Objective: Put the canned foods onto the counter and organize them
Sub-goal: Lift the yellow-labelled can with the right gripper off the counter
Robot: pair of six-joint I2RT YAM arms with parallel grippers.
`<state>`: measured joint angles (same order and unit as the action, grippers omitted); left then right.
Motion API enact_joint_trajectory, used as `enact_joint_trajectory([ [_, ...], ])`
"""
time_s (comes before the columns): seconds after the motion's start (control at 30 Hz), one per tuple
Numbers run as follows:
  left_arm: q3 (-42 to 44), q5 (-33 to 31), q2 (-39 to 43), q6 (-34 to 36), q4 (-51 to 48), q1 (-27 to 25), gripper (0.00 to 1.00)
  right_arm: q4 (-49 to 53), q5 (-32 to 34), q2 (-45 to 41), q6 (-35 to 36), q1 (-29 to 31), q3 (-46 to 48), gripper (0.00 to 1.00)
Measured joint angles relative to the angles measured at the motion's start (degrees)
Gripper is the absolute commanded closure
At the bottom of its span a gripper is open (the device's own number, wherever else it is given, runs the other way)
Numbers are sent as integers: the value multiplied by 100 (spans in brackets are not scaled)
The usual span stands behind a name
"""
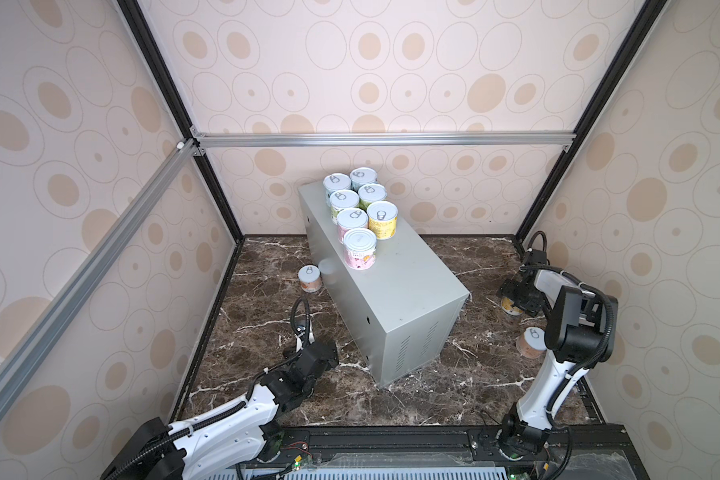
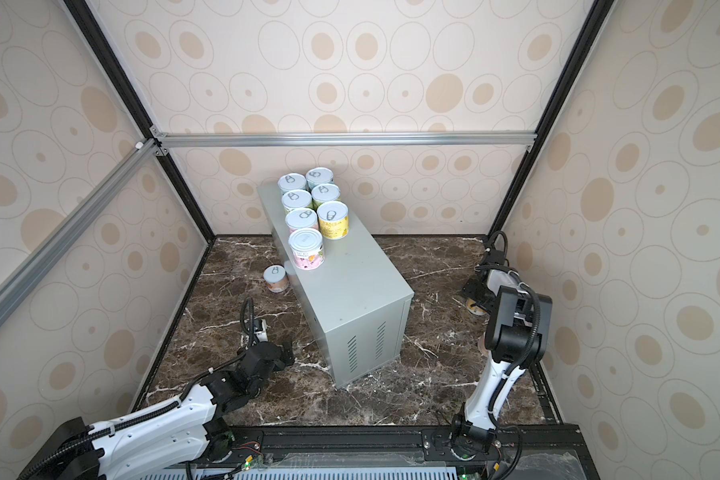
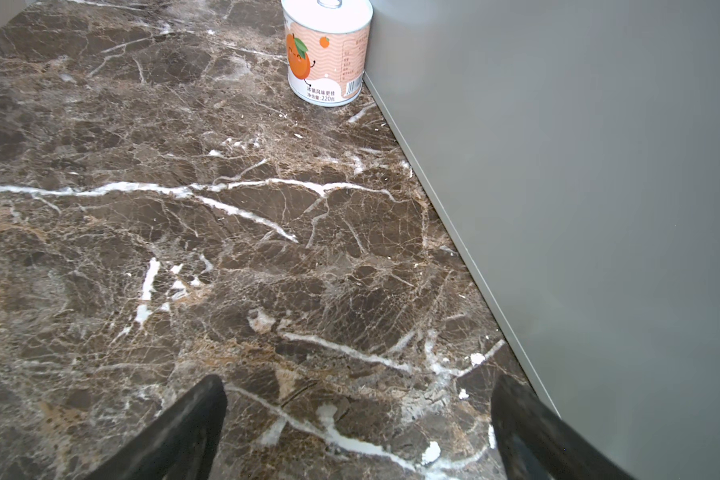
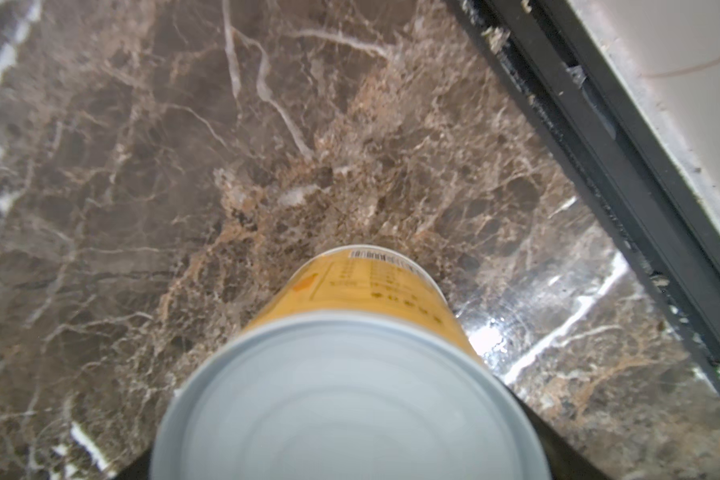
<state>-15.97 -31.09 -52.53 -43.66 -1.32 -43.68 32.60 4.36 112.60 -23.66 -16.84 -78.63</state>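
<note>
Straddling a yellow can (image 4: 350, 395) on the marble (image 4: 142, 166), your right gripper (image 1: 516, 296) flanks it; can't tell if the jaws pinch. Seven tins (image 1: 352, 218) stand on the counter's (image 1: 408, 282) far end. Your left gripper (image 3: 358, 381) hangs spread over marble, an orange tin (image 3: 329, 54) ahead beside the counter.

Robot lab test cell dressed up like room. Giveaways: aluminium extrusion frame (image 1: 383, 139), oval-print wallpaper panels (image 1: 391, 62) as fake walls, marble-look slab (image 1: 258, 332) underfoot, left arm (image 1: 225, 419) at 7 o'clock, right arm (image 1: 553, 382) at 5, both bolted to black rail (image 1: 391, 440) with bare wiring (image 1: 298, 451), grey metal box bench (image 1: 400, 286) in middle.
</note>
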Motion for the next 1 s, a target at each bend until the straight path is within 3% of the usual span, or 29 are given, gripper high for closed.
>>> enact_joint_trajectory([
  [0.17, 0, 4, -4, 0, 39, 9, 1, -17, 39, 0, 76, 13, 0, 27],
  [0.43, 15, 70, -2, -2, 48, 24, 1, -35, 188, 0, 208, 79, 31, 37],
  [0.77, 50, 295, 160, -72, 20, 31, 1, 195, 212, -284, 221, 315, 249, 42],
  [1.0, 50, 411, 570, -195, -103, 31, 1, 369, 295, -684, 260, 796, 313, 42],
])
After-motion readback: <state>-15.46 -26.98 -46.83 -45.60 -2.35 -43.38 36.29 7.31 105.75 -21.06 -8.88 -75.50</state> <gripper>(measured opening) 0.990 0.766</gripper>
